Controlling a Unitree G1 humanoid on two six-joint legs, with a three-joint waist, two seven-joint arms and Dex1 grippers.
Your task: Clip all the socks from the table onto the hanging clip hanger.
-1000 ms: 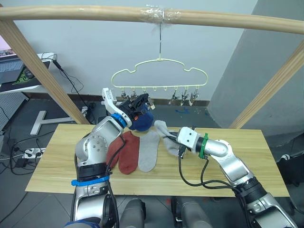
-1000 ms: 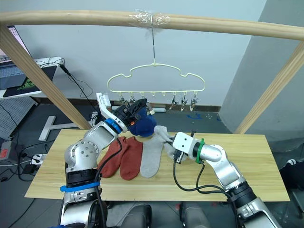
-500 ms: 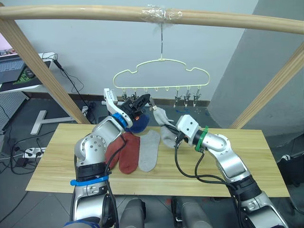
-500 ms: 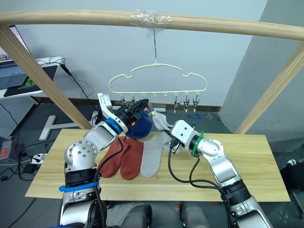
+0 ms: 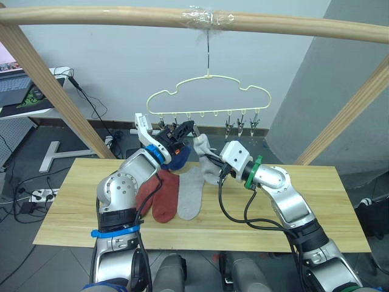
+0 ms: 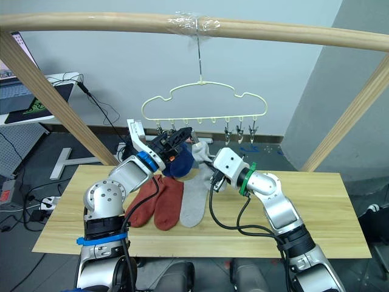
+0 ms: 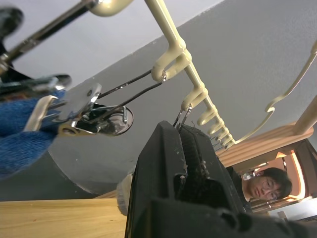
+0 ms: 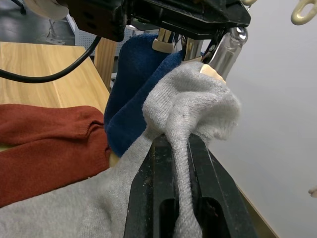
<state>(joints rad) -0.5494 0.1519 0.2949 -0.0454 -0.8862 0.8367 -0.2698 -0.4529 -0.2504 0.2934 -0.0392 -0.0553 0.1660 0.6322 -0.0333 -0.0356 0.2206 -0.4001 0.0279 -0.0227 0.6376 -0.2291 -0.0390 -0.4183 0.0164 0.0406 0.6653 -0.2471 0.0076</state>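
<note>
A: Near: 2 rust-red knit socks (image 5: 159,193) and 1 light grey sock (image 5: 189,193) flat on the pale plank table (image 5: 316,201).
B: Right gripper (image 8: 174,148) jaws pinch the raised grey sock (image 8: 190,106); left gripper (image 5: 184,129) squeezes a dark metal clip (image 7: 94,111). Feed the cuff fully into the cream wire hanger's (image 5: 209,94) clip before letting go.

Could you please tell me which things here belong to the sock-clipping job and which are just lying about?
Job: blue socks, grey sock in right gripper, grey sock on table, red socks, clip hanger, table, left gripper.

Lying about: laptop, cables.
</note>
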